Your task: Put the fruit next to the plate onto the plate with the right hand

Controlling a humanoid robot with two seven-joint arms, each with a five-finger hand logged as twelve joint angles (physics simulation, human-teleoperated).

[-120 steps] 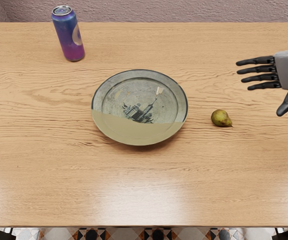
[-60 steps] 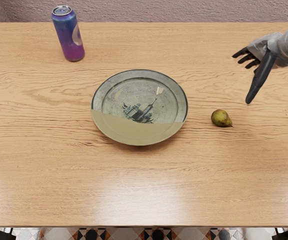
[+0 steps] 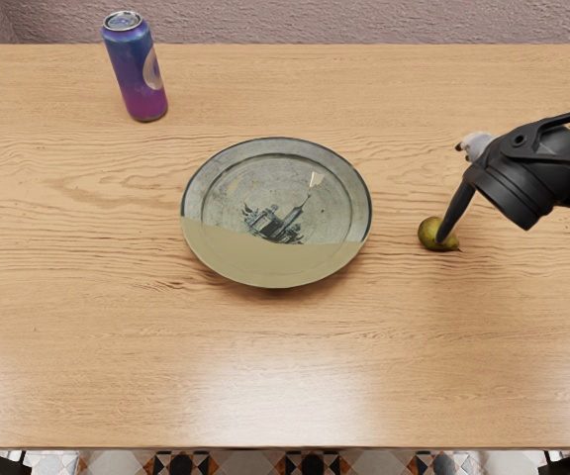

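Only the head view to go on here. The pear (image 3: pixel 431 236) sat on the table (image 3: pixel 285 376) just beside the plate (image 3: pixel 188 203), on the side facing the table's right edge and about midway between the far and near edges. There was a clear strip of wood between fruit and rim, so the two weren't touching. It looked to be lying on its side, fat end toward the plate and the thinner end pointing at the right edge, so its long axis ran roughly along the table's width.

The right hand (image 3: pixel 524 178) came in from the right edge and hung over the table, just to the right of the pear and a bit toward the far edge. From this angle it was mostly the dark back of the hand. One finger (image 3: pixel 453 211) was stretched straight out, slanting down and left, with its tip at the pear's right shoulder. Whether it touched or sat just above it was hard to call. Nothing was wrapped round the fruit, so the hand read as spread, not gripping. The other digits were mostly hidden behind the palm.

So the pear lay down and to the left of the palm, with the plate further left on the same line. The left arm didn't show at all. A purple can (image 3: pixel 135 69) stood by the far-left corner, well apart from all this.
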